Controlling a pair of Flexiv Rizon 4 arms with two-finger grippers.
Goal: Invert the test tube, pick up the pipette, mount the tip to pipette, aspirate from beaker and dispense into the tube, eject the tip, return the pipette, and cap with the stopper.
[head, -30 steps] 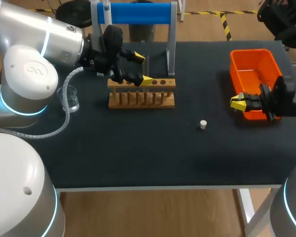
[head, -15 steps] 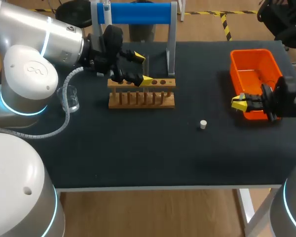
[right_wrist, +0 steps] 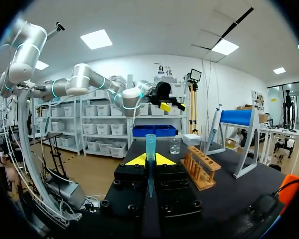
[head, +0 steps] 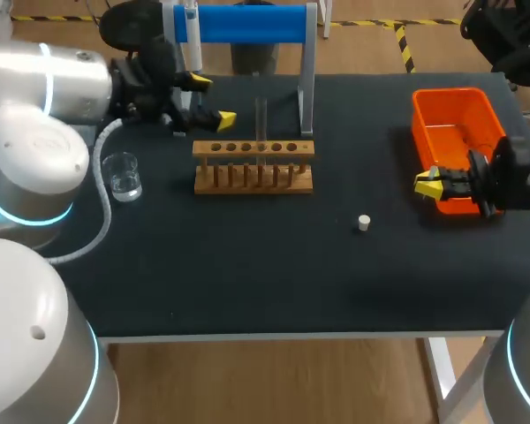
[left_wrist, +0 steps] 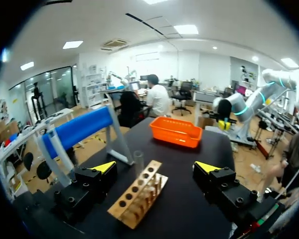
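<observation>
In rack (head: 293,147), test tube (head: 261,119) upright, mouth up

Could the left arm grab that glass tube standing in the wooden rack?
Probably yes. The left tool is open beside the wooden rack, and nothing stands between it and the test tube, which rises above the rack.

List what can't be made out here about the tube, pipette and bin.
Test tube: head view, too thin and clear to tell liquid or which end is up.
Pipette: head view, only a sliver at the blue stand's post, cut off by the top edge.
Orange bin: head view, its near end is hidden behind the right gripper.
</observation>
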